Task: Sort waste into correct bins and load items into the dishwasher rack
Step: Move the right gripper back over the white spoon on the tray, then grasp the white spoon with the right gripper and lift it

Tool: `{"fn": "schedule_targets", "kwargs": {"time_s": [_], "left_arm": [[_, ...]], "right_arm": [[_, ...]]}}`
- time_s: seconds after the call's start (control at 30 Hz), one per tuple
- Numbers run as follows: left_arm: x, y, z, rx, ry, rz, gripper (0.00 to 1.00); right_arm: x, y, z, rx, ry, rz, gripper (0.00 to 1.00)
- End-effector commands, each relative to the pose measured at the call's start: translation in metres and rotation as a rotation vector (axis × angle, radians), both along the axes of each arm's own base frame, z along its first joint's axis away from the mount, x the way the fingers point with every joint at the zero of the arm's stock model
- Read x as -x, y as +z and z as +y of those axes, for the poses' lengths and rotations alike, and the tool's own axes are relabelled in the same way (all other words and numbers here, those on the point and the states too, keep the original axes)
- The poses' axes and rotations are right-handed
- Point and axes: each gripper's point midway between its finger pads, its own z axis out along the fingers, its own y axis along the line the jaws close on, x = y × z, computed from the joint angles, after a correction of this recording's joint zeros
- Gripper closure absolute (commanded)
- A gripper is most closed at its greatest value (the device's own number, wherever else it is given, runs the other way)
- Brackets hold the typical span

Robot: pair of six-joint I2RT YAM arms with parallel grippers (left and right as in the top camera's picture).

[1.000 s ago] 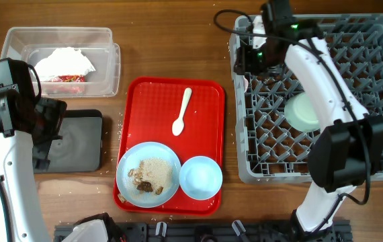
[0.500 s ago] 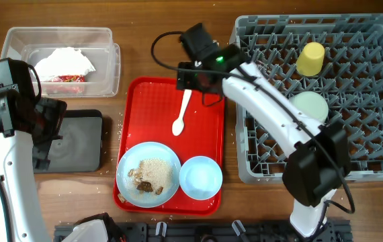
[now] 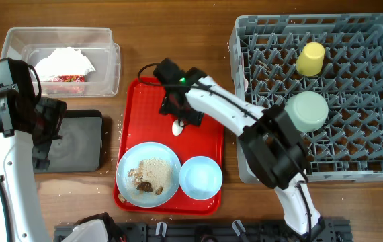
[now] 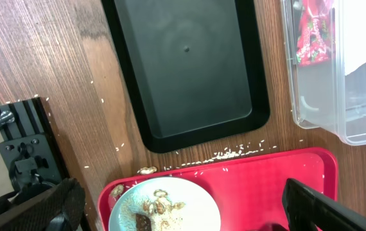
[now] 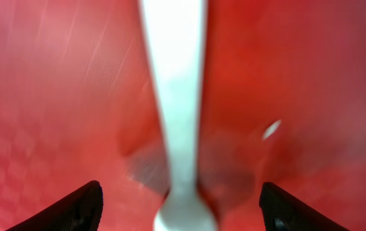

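The white plastic spoon (image 3: 177, 127) lies on the red tray (image 3: 208, 94), its bowl toward the near side. The right gripper (image 3: 181, 107) hangs low over its handle – in the wrist view the handle (image 5: 173, 96) runs between the two dark fingers (image 5: 74, 205), which stand wide apart and clear of it, gripping nothing. Near of the spoon on the same tray sit the pale blue plate (image 3: 168, 161), holding rice and brown bits, and, to its right, the pale blue bowl (image 3: 201, 178).

In the dishwasher rack (image 3: 373, 101) on the right are the yellow cup (image 3: 310, 59) and the mint-green bowl (image 3: 307, 111). At far left the clear tub (image 3: 17, 40) holds a crumpled napkin (image 3: 64, 62) and red wrappers (image 3: 64, 78). The left gripper (image 4: 183, 215) – spread wide, empty – hovers by the black tray (image 4: 189, 64), with rice grains (image 4: 228, 154) scattered beside it.
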Motion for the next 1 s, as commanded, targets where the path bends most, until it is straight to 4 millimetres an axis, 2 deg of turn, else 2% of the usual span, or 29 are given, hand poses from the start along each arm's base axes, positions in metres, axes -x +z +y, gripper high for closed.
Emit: {"fn": "schedule_targets", "kwargs": {"time_s": [0.0,0.3,0.4,0.57,0.67,0.97], "left_arm": [[0.002,0.001,0.003,-0.014,0.023,-0.001,0.0],[0.002,0.001,0.003,-0.014,0.023,-0.001,0.0],[0.002,0.001,0.003,-0.014,0.023,-0.001,0.0],[0.002,0.001,0.003,-0.014,0.023,-0.001,0.0],[0.002,0.001,0.003,-0.013,0.023,-0.001,0.0],[0.002,0.001,0.003,-0.013,0.023,-0.001,0.0]], "right_arm": [[0.009,-0.014,0.004,0.019,-0.054,0.03,0.21],[0.022,-0.038,-0.007,0.085,-0.093,0.099,0.31],[0.024,-0.038,-0.007,0.085,-0.091,0.108,0.41],[0.034,-0.038,-0.004,0.065,-0.044,0.159,0.44],[0.035,-0.038,-0.004,0.065,-0.016,0.158,0.5],[0.037,-0.04,-0.012,0.127,-0.008,0.138,0.49]]}}
